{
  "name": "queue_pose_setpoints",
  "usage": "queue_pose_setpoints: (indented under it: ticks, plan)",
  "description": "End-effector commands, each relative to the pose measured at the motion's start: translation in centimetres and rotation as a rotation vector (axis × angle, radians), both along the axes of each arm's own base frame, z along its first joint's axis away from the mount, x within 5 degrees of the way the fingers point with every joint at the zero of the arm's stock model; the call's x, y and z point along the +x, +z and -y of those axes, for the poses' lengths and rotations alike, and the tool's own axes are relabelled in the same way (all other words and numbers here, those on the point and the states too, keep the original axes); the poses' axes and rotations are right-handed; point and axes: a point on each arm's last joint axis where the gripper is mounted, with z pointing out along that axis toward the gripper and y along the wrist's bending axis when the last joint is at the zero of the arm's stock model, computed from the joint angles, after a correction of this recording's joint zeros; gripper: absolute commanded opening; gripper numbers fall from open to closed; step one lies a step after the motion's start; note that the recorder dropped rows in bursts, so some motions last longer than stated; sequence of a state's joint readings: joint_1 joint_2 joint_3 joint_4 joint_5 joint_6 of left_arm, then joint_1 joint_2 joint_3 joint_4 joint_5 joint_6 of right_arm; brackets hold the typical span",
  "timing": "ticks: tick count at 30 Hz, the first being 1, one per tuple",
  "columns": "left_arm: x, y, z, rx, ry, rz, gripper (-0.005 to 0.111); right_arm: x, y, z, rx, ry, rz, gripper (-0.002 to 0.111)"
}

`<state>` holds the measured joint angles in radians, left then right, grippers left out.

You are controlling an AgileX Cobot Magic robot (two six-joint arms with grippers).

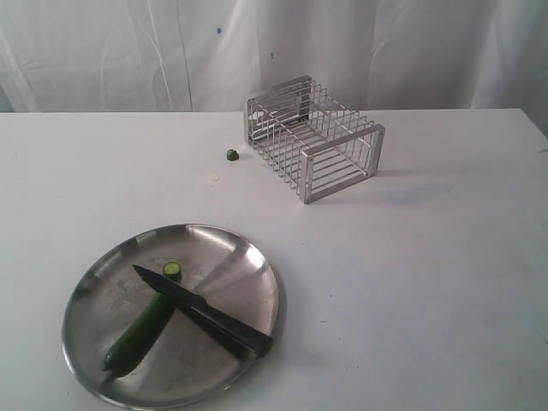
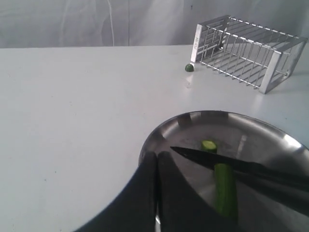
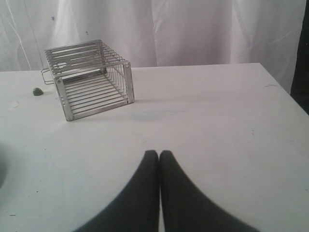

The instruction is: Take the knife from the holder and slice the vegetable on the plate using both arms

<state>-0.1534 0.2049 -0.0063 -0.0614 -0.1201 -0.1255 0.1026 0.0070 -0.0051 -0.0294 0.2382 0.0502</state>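
The steel plate (image 1: pixel 94 282) lies at the front left of the table. On it the dark green vegetable (image 1: pixel 139 336) lies slantwise, with a small cut slice (image 1: pixel 172 270) just beyond its cut end. The knife (image 1: pixel 205 312) rests across the plate, blade over the vegetable's cut end, handle towards the plate's right rim. The wire holder (image 1: pixel 315 137) stands empty at the back. No arm shows in the exterior view. My left gripper (image 2: pixel 157 154) is shut and empty well short of the plate (image 2: pixel 164 130), held high and pointing nearly level. My right gripper (image 3: pixel 159 153) is shut, empty, over bare table.
A small green end piece (image 1: pixel 232 154) lies on the table left of the holder, seen also as the end piece (image 2: pixel 189 67) and end piece (image 3: pixel 37 91). The holder (image 2: pixel 246 50) and holder (image 3: pixel 89 77) show in both wrist views. White curtain hangs behind the table.
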Motion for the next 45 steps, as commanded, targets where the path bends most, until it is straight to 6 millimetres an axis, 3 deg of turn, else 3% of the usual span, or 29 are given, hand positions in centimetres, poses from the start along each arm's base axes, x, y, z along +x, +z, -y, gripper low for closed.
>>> queue_pose_setpoints:
  ticks: [1,7,45]
  plan:
    - [-0.93,-0.86,0.15,-0.005,-0.032,-0.058,0.0,-0.03,-0.13,0.04,-0.017,-0.003,0.003,0.0]
    - [-1.79,-1.14,0.17,0.046,-0.062,-0.044,0.0,-0.03,-0.13,0.04,-0.017,-0.003,0.003,0.0]
    - [-1.79,-1.14,0.17,0.046,-0.062,-0.044,0.0,-0.03,-0.14,0.04,-0.015,-0.003,0.003,0.0]
